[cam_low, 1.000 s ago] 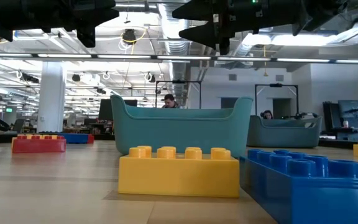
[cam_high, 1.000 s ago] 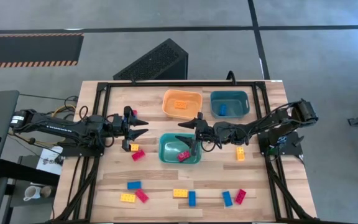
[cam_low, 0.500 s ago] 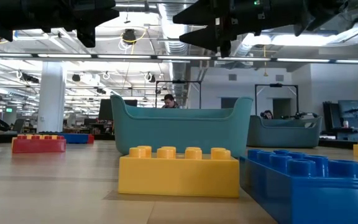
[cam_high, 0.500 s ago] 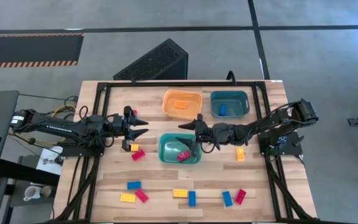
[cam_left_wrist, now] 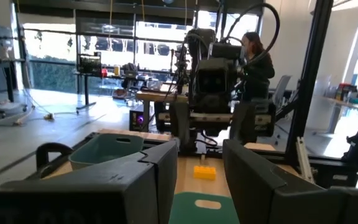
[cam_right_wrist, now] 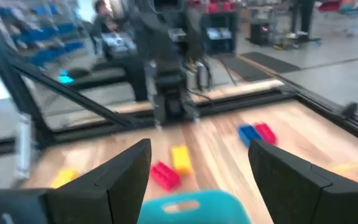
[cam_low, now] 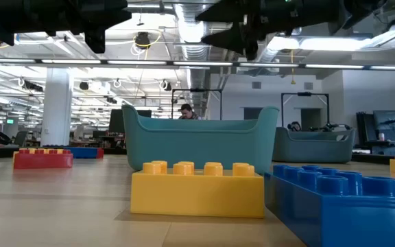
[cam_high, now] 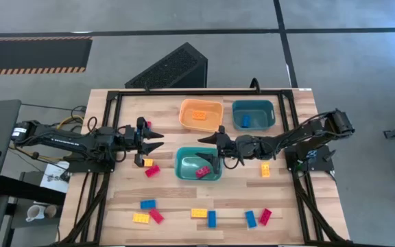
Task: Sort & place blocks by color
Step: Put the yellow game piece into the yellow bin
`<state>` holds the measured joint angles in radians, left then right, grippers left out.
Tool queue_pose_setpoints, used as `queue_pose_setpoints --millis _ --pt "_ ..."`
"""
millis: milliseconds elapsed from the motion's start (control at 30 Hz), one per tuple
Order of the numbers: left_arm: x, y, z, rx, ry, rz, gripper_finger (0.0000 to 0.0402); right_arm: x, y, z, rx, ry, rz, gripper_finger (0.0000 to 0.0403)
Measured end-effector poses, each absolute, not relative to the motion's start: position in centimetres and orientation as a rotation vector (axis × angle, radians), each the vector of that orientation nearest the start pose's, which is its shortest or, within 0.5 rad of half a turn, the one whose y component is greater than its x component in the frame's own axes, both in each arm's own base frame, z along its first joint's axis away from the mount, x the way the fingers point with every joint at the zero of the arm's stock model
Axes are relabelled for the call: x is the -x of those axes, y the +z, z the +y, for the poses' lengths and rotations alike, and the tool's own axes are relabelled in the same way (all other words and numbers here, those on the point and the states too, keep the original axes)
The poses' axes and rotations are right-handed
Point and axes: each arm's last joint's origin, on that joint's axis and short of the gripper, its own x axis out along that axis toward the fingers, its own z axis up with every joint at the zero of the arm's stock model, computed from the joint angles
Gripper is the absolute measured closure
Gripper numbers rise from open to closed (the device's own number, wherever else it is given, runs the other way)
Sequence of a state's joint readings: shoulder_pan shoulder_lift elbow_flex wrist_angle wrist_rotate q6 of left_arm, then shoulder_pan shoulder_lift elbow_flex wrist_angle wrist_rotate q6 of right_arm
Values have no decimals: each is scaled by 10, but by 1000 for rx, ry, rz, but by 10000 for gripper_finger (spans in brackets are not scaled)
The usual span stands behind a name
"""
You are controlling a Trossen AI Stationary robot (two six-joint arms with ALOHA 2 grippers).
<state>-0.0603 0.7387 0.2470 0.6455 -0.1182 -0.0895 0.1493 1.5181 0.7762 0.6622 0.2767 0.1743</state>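
Observation:
Small red, yellow and blue blocks lie flat on the wooden table, most in a row near the near edge, such as a yellow block (cam_high: 199, 213) and a blue block (cam_high: 212, 219). One red block (cam_high: 202, 171) lies inside the middle teal bin (cam_high: 184, 168). My right gripper (cam_high: 199, 147) hovers open above that bin's far rim and holds nothing. My left gripper (cam_high: 158, 141) is open at the table's left side, above a yellow block (cam_high: 148, 162) and a red block (cam_high: 153, 171). In the right wrist view the open fingers frame the teal bin (cam_right_wrist: 191, 208).
An orange bin (cam_high: 214, 116) holding one block and a second teal bin (cam_high: 262, 110) holding a blue block (cam_high: 246, 121) stand at the far edge. A lone yellow block (cam_high: 265, 169) lies right of the middle bin. A black frame borders the table. People show in the room behind.
My right gripper has kept about the same height above the middle teal bin and stayed open. The blocks have kept their places.

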Motion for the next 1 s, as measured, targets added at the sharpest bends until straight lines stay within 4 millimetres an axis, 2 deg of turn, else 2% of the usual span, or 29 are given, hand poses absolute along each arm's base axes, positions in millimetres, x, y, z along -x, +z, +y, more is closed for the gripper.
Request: queue_pose_setpoints --millis 300,1000 --pt "-164 233 -6 90 55 -157 285 -307 253 41 -155 -111 88 112" --pt "-164 233 -6 116 68 -159 285 -306 252 41 -157 -118 110 112"
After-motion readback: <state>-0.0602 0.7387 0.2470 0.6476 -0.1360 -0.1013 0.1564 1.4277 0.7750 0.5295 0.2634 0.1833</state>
